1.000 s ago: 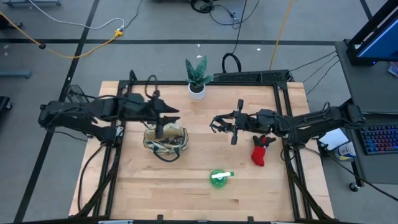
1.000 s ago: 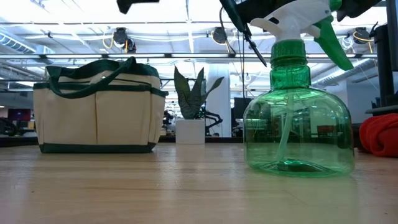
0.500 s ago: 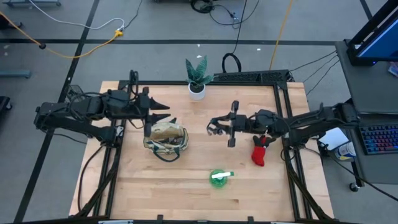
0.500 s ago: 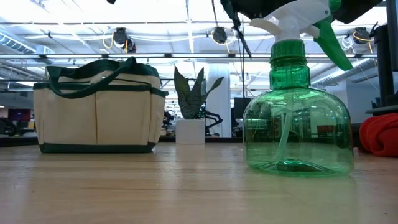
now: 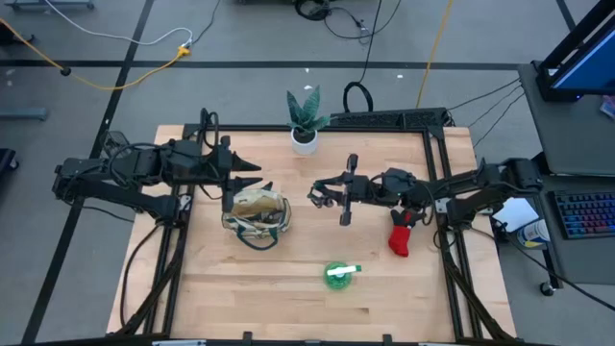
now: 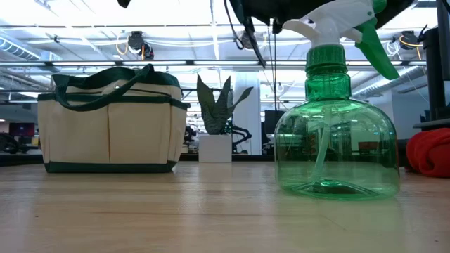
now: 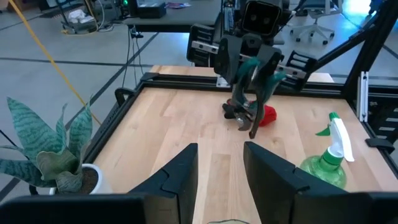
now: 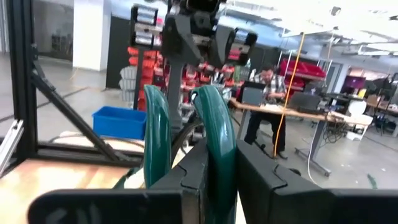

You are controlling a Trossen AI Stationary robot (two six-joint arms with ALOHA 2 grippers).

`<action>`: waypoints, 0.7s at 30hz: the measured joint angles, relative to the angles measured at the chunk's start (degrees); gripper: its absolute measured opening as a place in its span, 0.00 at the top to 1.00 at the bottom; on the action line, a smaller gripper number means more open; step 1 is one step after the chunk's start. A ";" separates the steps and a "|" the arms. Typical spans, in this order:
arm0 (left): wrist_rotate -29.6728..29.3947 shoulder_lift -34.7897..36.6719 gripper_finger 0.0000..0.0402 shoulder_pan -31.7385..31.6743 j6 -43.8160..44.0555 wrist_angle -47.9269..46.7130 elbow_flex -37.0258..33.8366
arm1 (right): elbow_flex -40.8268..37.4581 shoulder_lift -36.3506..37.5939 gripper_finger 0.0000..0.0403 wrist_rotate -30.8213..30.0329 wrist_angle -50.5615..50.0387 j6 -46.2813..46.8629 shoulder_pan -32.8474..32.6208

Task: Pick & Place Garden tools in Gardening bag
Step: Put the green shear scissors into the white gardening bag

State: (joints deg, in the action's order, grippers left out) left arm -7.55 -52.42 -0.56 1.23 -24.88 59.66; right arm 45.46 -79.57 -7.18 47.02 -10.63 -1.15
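One bag [image 5: 255, 213] — one glove [image 5: 402, 234] — one plant [image 5: 306, 117].

Low view: the green spray bottle [image 6: 337, 133] fills the foreground, its trigger cut off at twelve o'clock, and the frame's edge cuts off the red glove [image 6: 429, 151] at three o'clock. Right wrist view: the pruning shears [image 8: 186, 146] show only green handles, their blades hidden. The bag's [image 5: 255, 216] contents are too small to tell.

right tool [image 5: 332, 195] with pruning shears [image 5: 346, 189] carried closer to gardening bag [image 5: 256, 215]
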 joint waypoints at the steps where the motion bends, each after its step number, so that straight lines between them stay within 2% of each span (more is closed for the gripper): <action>1: 0.00 -0.01 0.67 0.00 0.00 0.01 0.00 | 0.74 -0.22 0.88 0.00 -1.25 -0.03 0.00; 4: 0.00 0.02 0.67 0.00 0.00 -0.01 0.00 | 2.74 -1.31 0.88 -0.02 -3.81 0.41 0.00; 21: 0.07 -0.01 0.67 0.00 0.36 -0.31 0.00 | 12.93 -12.53 0.88 -0.08 -3.98 0.78 -0.07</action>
State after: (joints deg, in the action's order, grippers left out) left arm -7.49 -52.42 -0.56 1.60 -25.19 59.66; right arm 58.39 -92.10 -7.26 43.03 -9.85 -1.21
